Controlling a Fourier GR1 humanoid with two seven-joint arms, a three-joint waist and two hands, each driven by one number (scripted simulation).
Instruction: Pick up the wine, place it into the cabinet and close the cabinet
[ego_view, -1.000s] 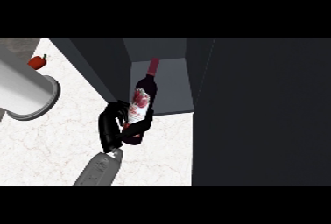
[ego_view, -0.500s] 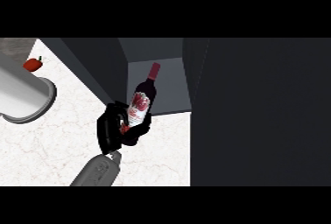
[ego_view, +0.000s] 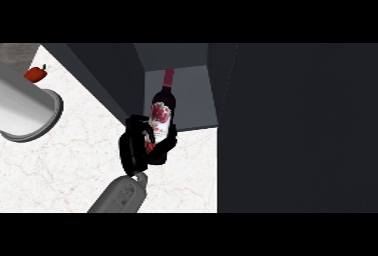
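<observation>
At the cabinet (ego_view: 188, 95) mouth, the left hand (ego_view: 137, 146) curls round the tilted wine (ego_view: 162, 117).

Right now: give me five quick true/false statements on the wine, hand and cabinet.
1. The hand is curled round the wine bottle. True.
2. The bottle's neck points into the open cabinet. True.
3. The bottle lies flat on the counter, untouched. False: the hand holds it at the cabinet's mouth.
4. A red pepper sits at the far left. True.
5. Two hands show. False: only one hand shows.
</observation>
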